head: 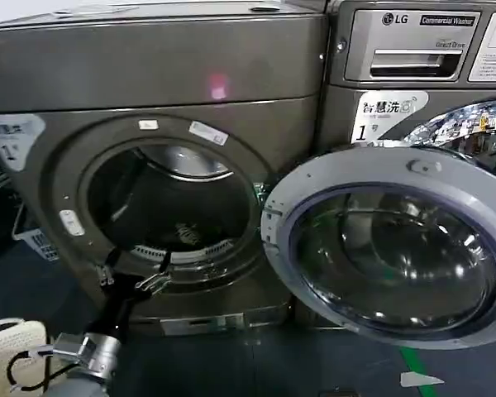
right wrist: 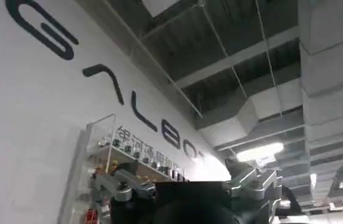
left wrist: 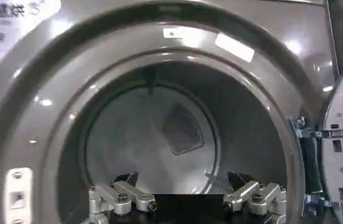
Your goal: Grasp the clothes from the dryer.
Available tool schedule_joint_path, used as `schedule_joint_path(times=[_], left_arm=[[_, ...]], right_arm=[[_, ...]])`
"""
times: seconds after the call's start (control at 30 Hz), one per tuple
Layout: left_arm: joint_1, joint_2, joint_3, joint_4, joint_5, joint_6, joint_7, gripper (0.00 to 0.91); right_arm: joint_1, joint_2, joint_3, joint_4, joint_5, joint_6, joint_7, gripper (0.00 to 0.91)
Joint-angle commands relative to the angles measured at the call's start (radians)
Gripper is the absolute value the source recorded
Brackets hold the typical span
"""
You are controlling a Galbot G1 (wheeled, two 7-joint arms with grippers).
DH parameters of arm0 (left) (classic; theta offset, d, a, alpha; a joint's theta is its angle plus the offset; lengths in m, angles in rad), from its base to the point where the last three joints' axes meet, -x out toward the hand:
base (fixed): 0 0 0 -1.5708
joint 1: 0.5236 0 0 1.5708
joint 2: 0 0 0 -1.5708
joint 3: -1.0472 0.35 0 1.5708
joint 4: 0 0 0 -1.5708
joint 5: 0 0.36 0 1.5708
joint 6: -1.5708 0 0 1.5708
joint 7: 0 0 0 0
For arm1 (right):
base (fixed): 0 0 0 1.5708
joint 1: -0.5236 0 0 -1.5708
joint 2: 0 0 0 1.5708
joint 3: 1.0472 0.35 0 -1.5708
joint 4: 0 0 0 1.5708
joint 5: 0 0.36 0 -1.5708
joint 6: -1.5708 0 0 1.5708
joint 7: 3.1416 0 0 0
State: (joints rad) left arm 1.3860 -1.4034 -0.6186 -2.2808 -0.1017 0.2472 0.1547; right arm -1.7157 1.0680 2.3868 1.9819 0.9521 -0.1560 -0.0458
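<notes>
Your head camera is showing the left gripper (head: pixel 136 277) reaching, fingers spread and holding nothing, at the dryer (head: pixel 149 74) porthole's lower rim, while its wrist camera is revealing a bare drum (left wrist: pixel 153 140), the clothes nowhere visible.

Floor (head: pixel 256 364): dark, lower frame. Standing on it: dryer (head: pixel 149 99), left and centre; LG machine (head: pixel 413 74), upper right. Green tape strip (head: pixel 415 364), lower right.

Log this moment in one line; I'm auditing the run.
left gripper: open, at dryer porthole | door: open | right gripper: open, pointing at ceiling
</notes>
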Motion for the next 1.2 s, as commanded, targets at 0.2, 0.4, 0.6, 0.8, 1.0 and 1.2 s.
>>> schedule_joint_path(times=[0.2, 0.4, 0.6, 0.8, 1.0, 1.2], left_arm=[[-0.008, -0.002, 0.002, 0.012, -0.001, -0.008, -0.002, 0.907], [-0.12, 0.01, 0.018, 0.107, -0.021, -0.01, -0.019, 0.907], [-0.399, 0.02, 0.056, 0.39, -0.059, -0.004, -0.043, 0.907], [-0.629, 0.048, 0.119, 0.654, 0.001, 0.0, 0.012, 0.907], [-0.791, 0.133, 0.221, 0.878, 0.145, 0.046, 0.263, 0.907], [-1.002, 0.195, 0.339, 1.159, 0.356, -0.07, 0.518, 0.907]], right_arm=[[-0.008, 0.007, 0.003, 0.015, -0.014, -0.03, 0.001, 0.907], [-0.028, 0.018, 0.035, 0.007, -0.047, -0.038, -0.016, 0.907], [-0.037, 0.015, 0.039, 0.021, -0.044, -0.037, -0.012, 0.907], [-0.04, 0.019, 0.046, 0.022, -0.043, -0.036, -0.011, 0.907], [-0.027, 0.027, 0.03, 0.03, -0.043, -0.035, -0.007, 0.907], [-0.021, 0.031, 0.026, 0.029, -0.043, -0.028, -0.007, 0.907]])
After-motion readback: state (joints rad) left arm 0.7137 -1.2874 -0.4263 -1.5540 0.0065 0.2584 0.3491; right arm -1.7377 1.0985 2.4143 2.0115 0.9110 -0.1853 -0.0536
